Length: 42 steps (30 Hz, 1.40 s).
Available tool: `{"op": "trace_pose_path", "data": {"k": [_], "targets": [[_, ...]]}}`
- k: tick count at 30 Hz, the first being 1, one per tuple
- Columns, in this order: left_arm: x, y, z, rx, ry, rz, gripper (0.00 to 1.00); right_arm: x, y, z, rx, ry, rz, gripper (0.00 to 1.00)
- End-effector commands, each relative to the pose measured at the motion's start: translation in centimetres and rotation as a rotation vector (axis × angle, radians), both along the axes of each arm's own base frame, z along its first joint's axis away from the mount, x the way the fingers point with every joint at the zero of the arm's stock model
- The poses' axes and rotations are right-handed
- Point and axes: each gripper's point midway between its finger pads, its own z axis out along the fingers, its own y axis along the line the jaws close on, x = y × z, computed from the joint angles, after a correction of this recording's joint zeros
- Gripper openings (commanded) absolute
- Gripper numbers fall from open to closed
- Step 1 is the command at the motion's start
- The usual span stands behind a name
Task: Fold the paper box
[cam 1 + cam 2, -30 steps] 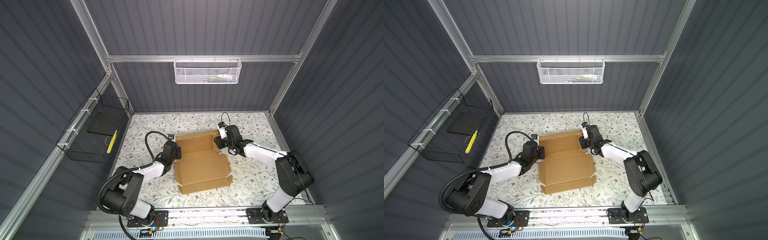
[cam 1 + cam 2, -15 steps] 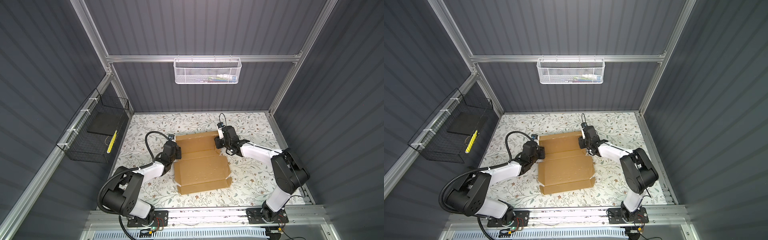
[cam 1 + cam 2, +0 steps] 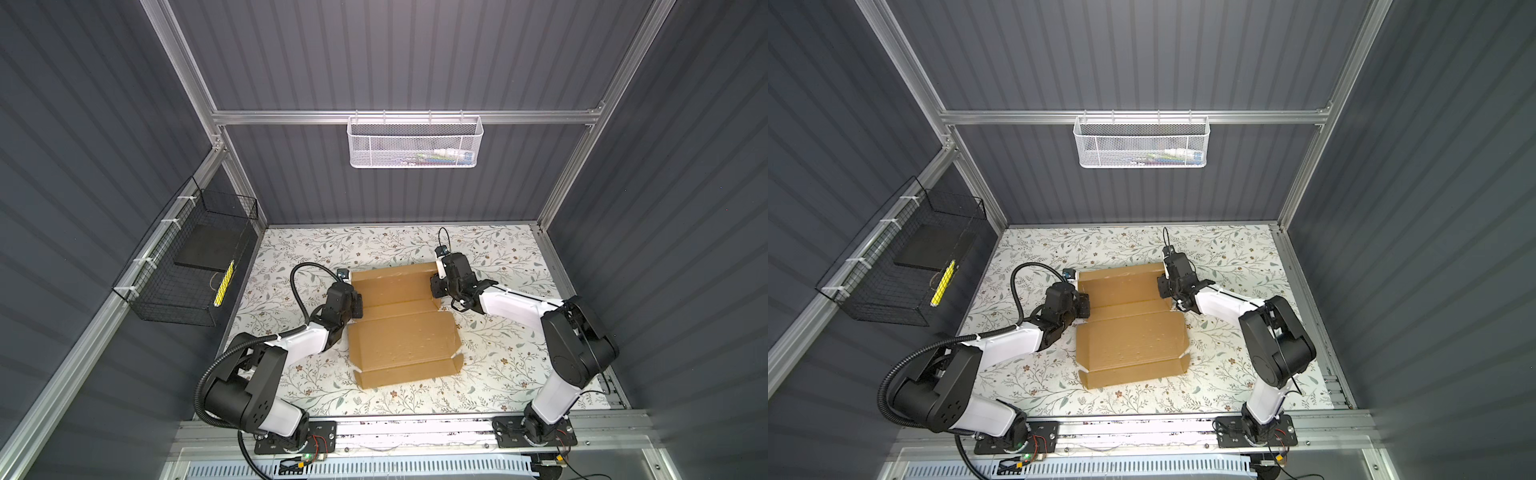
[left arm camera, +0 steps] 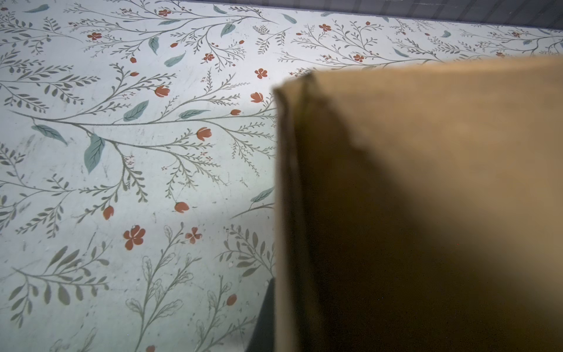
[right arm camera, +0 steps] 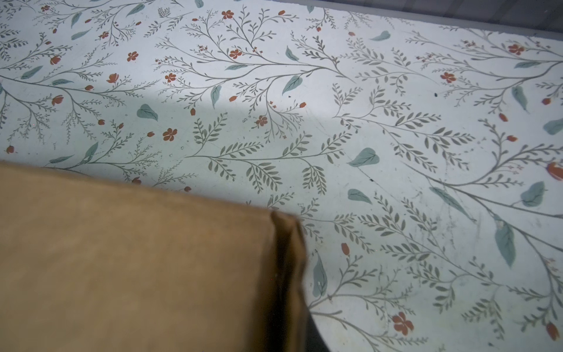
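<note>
In both top views I see the paper box lying near the middle of the floral counter, partly folded. Its broad near panel lies flat with a narrow flap along the front edge. The far panel sits beyond a narrow creased strip. My left end effector is at the left edge of that far panel and my right end effector is at its right edge, so the arms bracket the box from both sides. From this height I cannot make out either pair of jaws. A white mesh basket hangs on the rear rail and a black wire basket on the left wall, both well apart from the box.

The second eye of the head gives me the same layout: paper box, left end effector, right end effector.

On the left wrist camera the paper box fills one side of the picture, blurred by closeness. An upright, doubled edge of it runs straight toward the lens, and one dark finger lies against its outer face. The jaws are together, pinched on that upright flap. The counter spreads beyond.

On the right wrist camera a blurred corner of the paper box stands over the counter. Only a sliver of one dark finger shows here, so I cannot tell whether they are apart or together.
</note>
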Motion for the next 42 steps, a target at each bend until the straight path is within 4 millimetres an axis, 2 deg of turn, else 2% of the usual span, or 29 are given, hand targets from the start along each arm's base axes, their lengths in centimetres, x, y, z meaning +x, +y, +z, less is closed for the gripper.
{"op": "trace_pose_path", "data": {"k": [1, 17, 28, 42], "targets": [[0.4, -0.4, 1.1, -0.01, -0.021, -0.012, 0.0, -0.1, 0.3, -0.7, -0.016, 0.025, -0.002, 0.16], [0.5, -0.3, 0.9, -0.003, -0.011, -0.003, 0.0, -0.3, 0.8, -1.1, -0.026, 0.039, 0.012, 0.09], [0.5, 0.5, 0.7, 0.022, 0.006, 0.039, 0.0, -1.3, 0.5, -1.3, -0.005, 0.028, -0.022, 0.23], [0.6, 0.6, 0.7, 0.021, 0.006, 0.045, 0.0, -2.7, 0.2, -3.1, -0.063, 0.052, -0.047, 0.21]]}}
